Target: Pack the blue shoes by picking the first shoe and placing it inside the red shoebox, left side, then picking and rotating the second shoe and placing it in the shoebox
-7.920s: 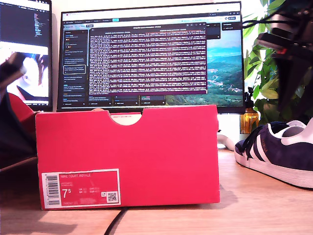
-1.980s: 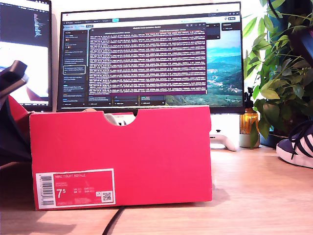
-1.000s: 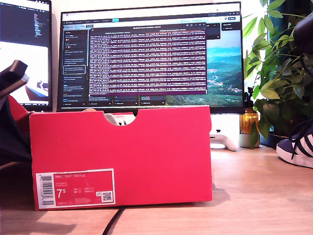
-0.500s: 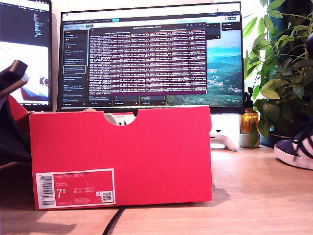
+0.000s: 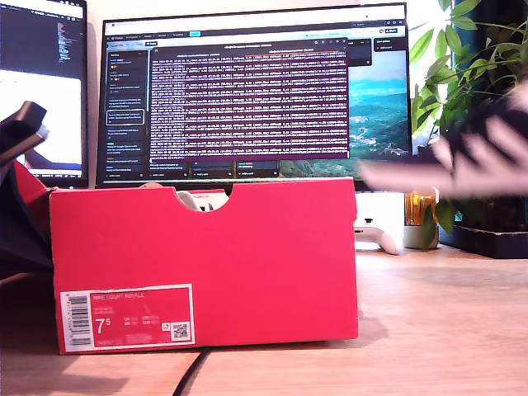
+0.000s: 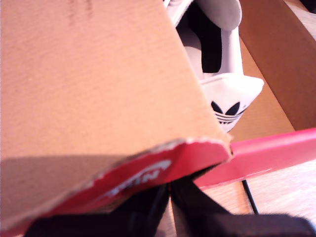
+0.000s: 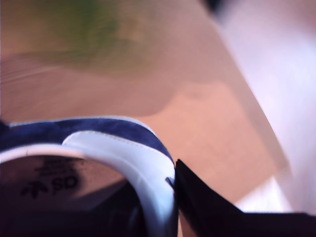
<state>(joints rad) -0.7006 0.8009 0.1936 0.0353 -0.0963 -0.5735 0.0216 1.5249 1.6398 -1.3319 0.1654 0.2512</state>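
One shoe [image 6: 217, 64] already lies in the red shoebox [image 5: 206, 264]. Our second gripper [image 7: 173, 197], jaws pinching the heel collar of the second shoe [image 7: 98, 129], carries it above the desk [image 5: 429, 330]. Our first gripper [image 6: 170, 197] clamps a cardboard flap [image 6: 98, 98]. Next, in our judgement: rotate, then lower the shoe into the box.

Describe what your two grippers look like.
My first gripper has matt black fingers that narrow to thin tips, mounted on a wide black base. My second gripper shows the same plain black build, with a wedge-shaped finger in clear sight. No cables, labels or markings show on either.
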